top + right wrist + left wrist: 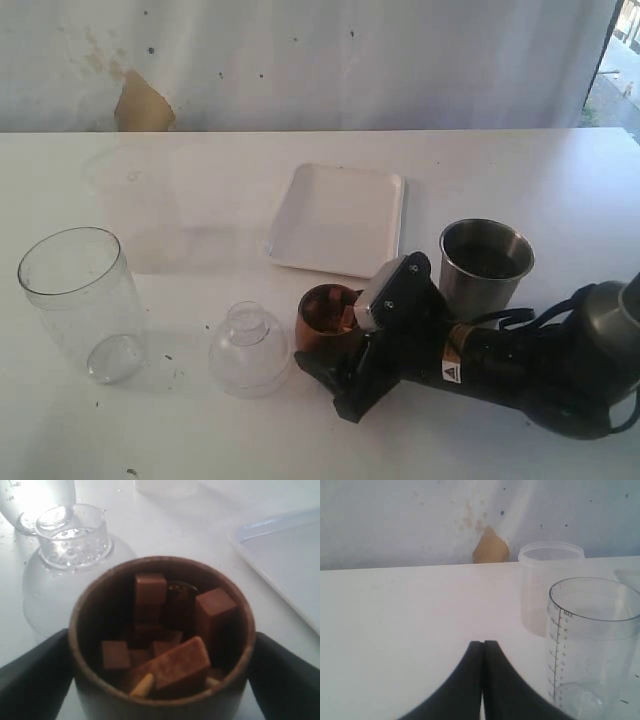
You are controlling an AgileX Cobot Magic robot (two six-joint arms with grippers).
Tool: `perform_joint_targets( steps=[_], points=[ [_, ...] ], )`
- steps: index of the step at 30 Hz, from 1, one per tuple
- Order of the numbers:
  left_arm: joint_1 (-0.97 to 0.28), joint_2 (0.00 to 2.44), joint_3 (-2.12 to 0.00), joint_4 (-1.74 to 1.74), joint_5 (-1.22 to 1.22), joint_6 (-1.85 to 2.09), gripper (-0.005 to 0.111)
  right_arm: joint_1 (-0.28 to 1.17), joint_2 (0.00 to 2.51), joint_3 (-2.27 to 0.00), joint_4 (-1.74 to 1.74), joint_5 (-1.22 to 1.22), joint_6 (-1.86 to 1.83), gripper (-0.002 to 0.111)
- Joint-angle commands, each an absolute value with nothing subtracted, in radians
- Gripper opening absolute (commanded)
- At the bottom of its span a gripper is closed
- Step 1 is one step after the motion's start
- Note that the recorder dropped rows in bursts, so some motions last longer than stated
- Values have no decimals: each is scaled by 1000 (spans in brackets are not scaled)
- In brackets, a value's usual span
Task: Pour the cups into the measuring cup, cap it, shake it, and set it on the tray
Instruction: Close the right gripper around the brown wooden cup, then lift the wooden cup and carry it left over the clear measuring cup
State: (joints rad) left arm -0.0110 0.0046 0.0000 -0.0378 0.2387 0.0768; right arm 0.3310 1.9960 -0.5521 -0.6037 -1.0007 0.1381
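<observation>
The small brown wooden cup [328, 312] stands on the table, filled with brown blocks [172, 662]. My right gripper [338, 338] is open, with one dark finger [30, 675] close beside each wall of the cup [160, 700]. The steel tumbler [485, 265] stands upright just behind the right arm. At the left stands the tall clear measuring cup [80, 300], uncapped. It also shows beside my left gripper [482, 645], which is shut on nothing. The white tray [340, 215] lies at the back middle.
A clear dome lid [248, 348] rests on the table between the measuring cup and the brown cup. A faint frosted cup [547, 580] stands behind the measuring cup [595, 645]. The tray's rim [250, 545] lies close to the brown cup.
</observation>
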Motion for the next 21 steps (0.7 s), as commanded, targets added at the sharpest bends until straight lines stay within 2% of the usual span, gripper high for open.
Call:
perform_joint_targets(
  steps=[1, 21],
  points=[
    [-12, 0, 0, -41, 233, 73, 0, 338, 2015, -573, -597, -996, 135, 82],
    [-12, 0, 0, -41, 233, 73, 0, 342, 2082, -645, -599, -988, 137, 82]
  ],
)
